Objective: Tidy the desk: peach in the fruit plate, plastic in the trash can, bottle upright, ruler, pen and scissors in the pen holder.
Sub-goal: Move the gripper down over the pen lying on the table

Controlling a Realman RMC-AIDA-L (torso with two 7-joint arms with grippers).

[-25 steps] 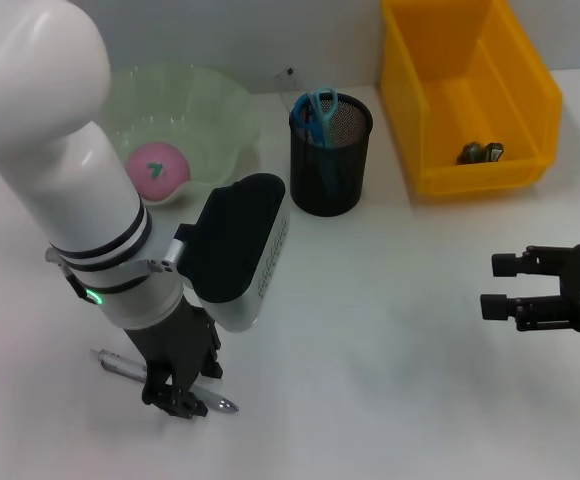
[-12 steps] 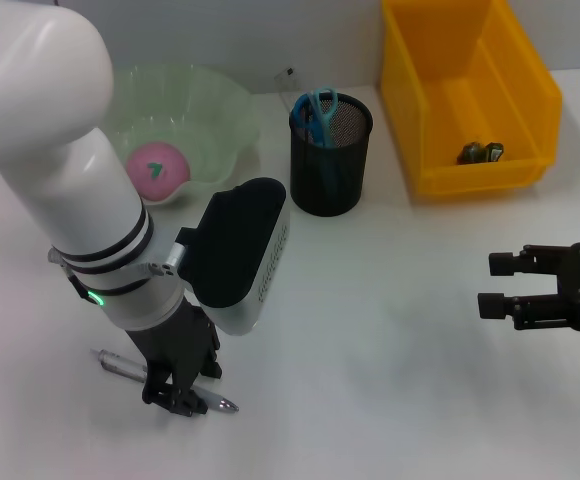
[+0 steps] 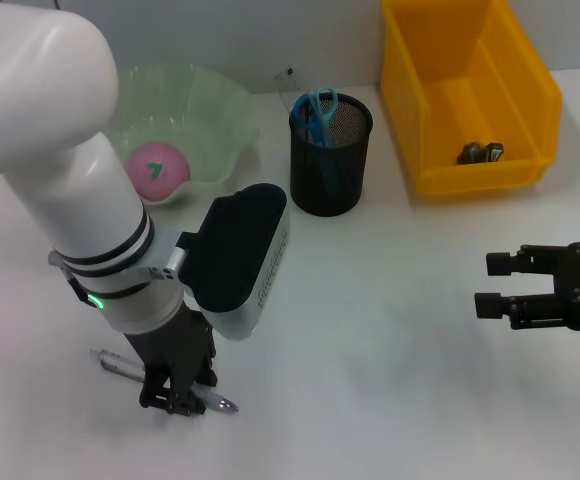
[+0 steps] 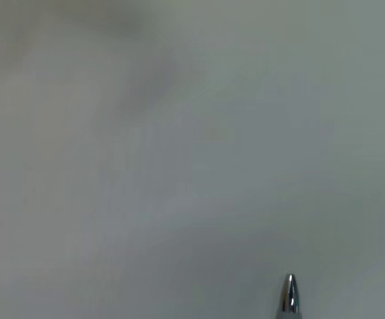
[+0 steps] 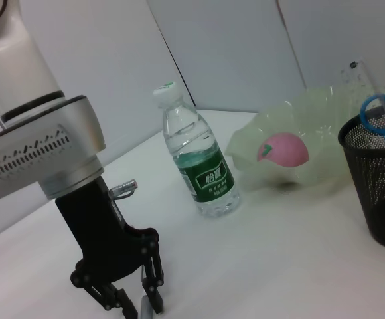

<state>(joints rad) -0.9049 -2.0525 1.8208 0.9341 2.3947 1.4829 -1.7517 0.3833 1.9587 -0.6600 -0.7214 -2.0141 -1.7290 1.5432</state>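
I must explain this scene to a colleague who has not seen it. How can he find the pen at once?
Start at the big white left arm near the table's front edge. Under its black tool lies the pen, flat on the table. It is slim and grey, with a shiny pointed tip.

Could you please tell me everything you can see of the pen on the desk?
The pen is slim with a dull grey grip and a pointed silver tip. It lies flat on the white desk, near the robot's front edge. The left gripper stands over its middle, fingers down on either side, hiding that part. Whether they already pinch it is not visible.
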